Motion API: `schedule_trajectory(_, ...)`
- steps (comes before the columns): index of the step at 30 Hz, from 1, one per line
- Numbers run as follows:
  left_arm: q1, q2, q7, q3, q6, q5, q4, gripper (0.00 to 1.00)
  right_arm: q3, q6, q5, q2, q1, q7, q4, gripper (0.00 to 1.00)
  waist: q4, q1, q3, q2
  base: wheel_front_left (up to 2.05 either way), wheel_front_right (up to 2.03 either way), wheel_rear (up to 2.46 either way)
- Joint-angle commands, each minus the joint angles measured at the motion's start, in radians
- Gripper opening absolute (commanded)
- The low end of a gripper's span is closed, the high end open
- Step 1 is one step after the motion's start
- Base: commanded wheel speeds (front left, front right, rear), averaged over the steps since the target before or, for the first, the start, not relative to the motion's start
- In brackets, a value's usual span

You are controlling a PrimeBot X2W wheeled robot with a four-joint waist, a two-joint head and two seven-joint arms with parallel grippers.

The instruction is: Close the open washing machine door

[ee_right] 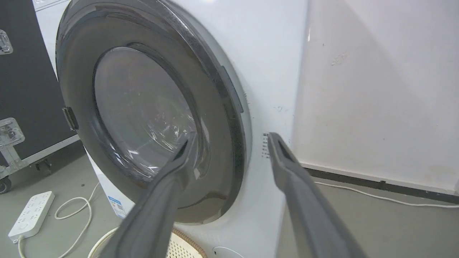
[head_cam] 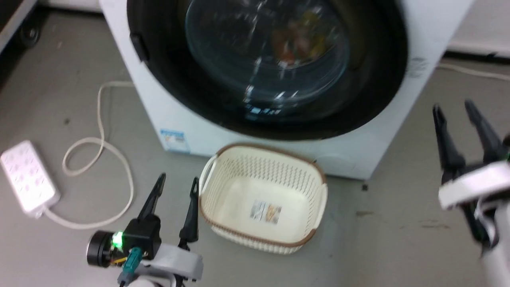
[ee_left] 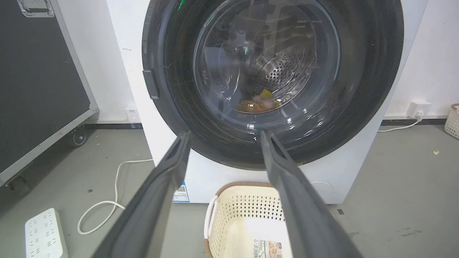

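Observation:
The white washing machine (head_cam: 175, 115) (ee_left: 125, 64) (ee_right: 272, 53) stands ahead of me. Its washing machine door (head_cam: 358, 107) (ee_left: 362, 89) (ee_right: 222, 143), with a wide glossy black rim and bulging glass window, lies flat against the machine's front. Through the glass I see the steel drum with coloured items inside. My left gripper (head_cam: 177, 181) (ee_left: 224, 136) is open, low on the left beside the basket, pointing at the door with nothing between its fingers. My right gripper (head_cam: 454, 109) (ee_right: 231, 138) is open at the right, short of the door's right edge, holding nothing.
A cream perforated basket (head_cam: 306, 167) (ee_left: 229, 215) (ee_right: 183, 243) sits on the floor right before the machine. A white power strip (head_cam: 26, 177) (ee_left: 43, 233) (ee_right: 30, 215) and its looped cable (head_cam: 101, 131) lie on the left. A black wheeled case (ee_left: 36, 82) (ee_right: 21, 71) stands further left.

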Motion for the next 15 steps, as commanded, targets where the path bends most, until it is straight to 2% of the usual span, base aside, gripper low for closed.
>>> schedule_trajectory(1,0.019,0.004,-0.005,0.006,-0.002,-0.008,0.011,1.0,-0.023,-0.001,-0.031,0.023,0.067,-0.004,-0.044,1.0,-0.062,0.0003,-0.076,-0.0001,0.0,0.0,0.0)
schedule_trajectory(9,0.062,0.002,-0.005,0.028,-0.024,-0.026,0.055,1.0,-0.172,-0.001,-0.185,0.188,0.346,-0.004,-0.276,1.0,-0.105,0.0003,-0.139,-0.0001,0.0,0.0,0.0)
schedule_trajectory(15,0.071,0.001,-0.005,0.034,-0.037,-0.025,0.072,1.0,-0.159,-0.001,-0.295,0.244,0.472,-0.004,-0.352,1.0,-0.122,0.0003,-0.152,-0.0001,0.0,0.0,0.0)
